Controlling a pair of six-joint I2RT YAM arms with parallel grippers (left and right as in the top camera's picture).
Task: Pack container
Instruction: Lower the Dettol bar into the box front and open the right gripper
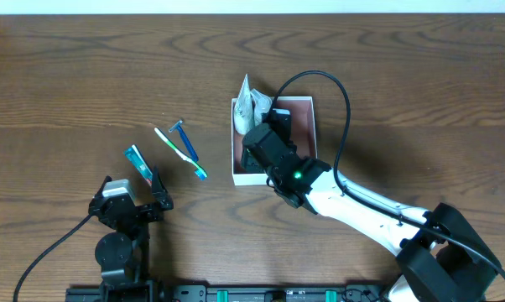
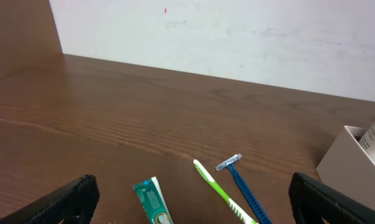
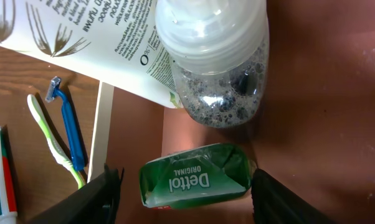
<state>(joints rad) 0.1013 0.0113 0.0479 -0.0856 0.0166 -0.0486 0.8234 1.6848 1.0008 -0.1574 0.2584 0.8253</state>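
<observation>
The counter (image 1: 85,75) carries everything, and the box (image 1: 235,151) sits right of centre with my right arm reaching over it. Inside it, a white tube (image 3: 94,43) leans on the left wall beside a clear-capped bottle (image 3: 212,74), and a green soap packet (image 3: 194,177) lies flat on the floor just below the bottle.

My right tool (image 3: 186,183) is part open, one finger either side of the soap and not squeezing it. I read this as the approach to a grasp. To finish it well I'd close the fingers evenly so neither one drags the packet or nudges the bottle.

My left tool (image 2: 192,179) is spread and empty, raised over the counter. Just beyond it lie the toothpaste (image 2: 153,200), the toothbrush (image 2: 218,190) and the blue razor (image 2: 240,183), all outside the box. The brush and razor are almost touching, so each needs a narrow, square pinch.
</observation>
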